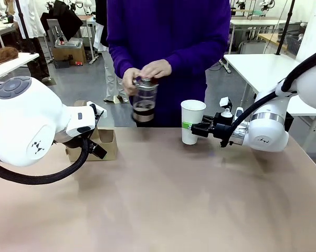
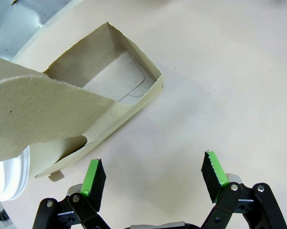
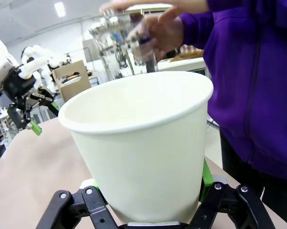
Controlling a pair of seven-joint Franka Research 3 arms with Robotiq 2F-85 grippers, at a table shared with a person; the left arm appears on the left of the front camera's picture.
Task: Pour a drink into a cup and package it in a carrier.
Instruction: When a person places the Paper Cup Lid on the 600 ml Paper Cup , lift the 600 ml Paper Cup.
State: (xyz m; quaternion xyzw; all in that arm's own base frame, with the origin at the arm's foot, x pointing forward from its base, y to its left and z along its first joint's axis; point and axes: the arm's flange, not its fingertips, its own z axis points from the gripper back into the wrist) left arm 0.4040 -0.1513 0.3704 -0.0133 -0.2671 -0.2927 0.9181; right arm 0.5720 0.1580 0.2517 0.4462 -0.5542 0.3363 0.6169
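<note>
The tall white paper cup stands on the table right of centre, and my right gripper is shut on its lower half. In the right wrist view the cup sits between the green pads. A person in purple holds a clear glass carafe with a dark band above the table's far edge, both hands on it; I cannot make out the drink. The brown cardboard carrier lies just ahead of my left gripper, which is open above bare table. The carrier is partly hidden behind my left arm.
A white lidded cup's rim shows at the carrier's near end. The tan table stretches wide in front of both arms. Other tables and equipment stand behind the person.
</note>
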